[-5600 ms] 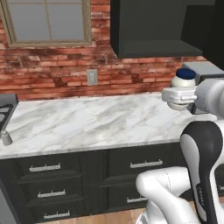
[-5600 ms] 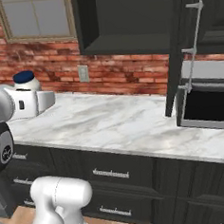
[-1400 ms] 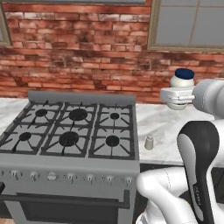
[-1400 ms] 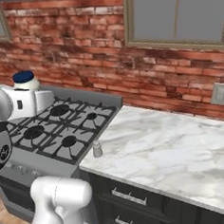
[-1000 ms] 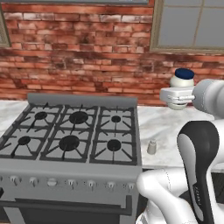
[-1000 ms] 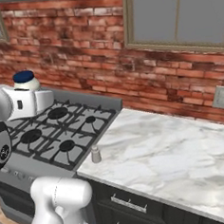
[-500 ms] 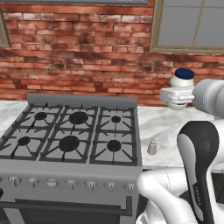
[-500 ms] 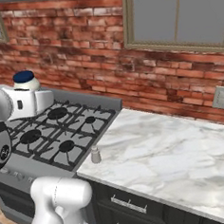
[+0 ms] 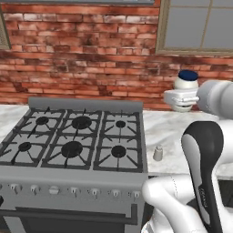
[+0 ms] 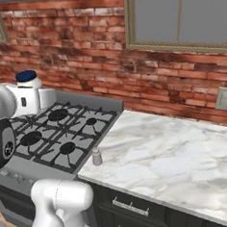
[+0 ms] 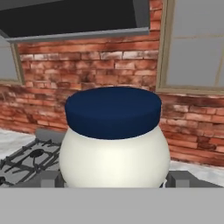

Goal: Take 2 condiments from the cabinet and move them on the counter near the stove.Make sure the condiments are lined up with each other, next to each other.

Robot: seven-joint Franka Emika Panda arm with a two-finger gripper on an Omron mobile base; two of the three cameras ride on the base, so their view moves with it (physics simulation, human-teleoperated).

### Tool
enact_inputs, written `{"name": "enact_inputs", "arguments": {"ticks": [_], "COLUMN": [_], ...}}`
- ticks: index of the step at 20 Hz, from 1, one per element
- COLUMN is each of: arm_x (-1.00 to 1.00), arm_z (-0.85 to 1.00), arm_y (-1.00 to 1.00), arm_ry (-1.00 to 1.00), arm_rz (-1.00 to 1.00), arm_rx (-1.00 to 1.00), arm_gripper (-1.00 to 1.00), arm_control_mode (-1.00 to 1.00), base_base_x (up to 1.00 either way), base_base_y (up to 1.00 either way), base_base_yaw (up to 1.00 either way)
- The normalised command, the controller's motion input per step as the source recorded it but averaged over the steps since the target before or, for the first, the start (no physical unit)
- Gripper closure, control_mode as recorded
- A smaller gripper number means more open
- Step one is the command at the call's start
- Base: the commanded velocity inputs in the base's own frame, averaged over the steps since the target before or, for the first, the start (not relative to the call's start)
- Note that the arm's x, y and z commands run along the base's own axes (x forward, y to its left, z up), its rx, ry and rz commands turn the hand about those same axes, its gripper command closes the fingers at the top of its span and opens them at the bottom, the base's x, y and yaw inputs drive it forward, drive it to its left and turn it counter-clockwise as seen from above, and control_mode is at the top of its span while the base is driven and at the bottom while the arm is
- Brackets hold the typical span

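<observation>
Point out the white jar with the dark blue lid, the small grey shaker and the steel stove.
white jar with dark blue lid (image 11: pixel 113 162), hand view, white body.
small grey shaker (image 9: pixel 158 153), left base view, its side.
grey steel stove (image 10: pixel 14 174), right base view, front edge.

One white jar (image 9: pixel 187 83), one grey shaker (image 9: pixel 158 153), one stove (image 9: pixel 73 150), six burners, two windows.

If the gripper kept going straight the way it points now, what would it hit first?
Probably the brick wall behind the stove. The gripper, shut on the white jar, points level above the counter; depth is unclear.
</observation>
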Motion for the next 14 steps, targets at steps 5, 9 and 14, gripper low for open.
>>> {"name": "enact_inputs", "arguments": {"ticks": [5,9,14], "arm_x": [0.22,0.18,0.06], "arm_z": [-0.03,-0.28,-0.34], "arm_y": [-0.06,-0.22,-0.64], "arm_ry": [0.13,0.15,0.03], "arm_rz": [0.14,0.22,0.25], "arm_rx": [-0.11,-0.13,-0.14], "arm_gripper": [1.00,1.00,1.00], "arm_control_mode": [-1.00,-1.00,-1.00], "base_base_x": [0.00,0.00,0.00], "base_base_y": [0.00,0.00,0.00], "base_base_yaw": [0.00,0.00,0.00]}}
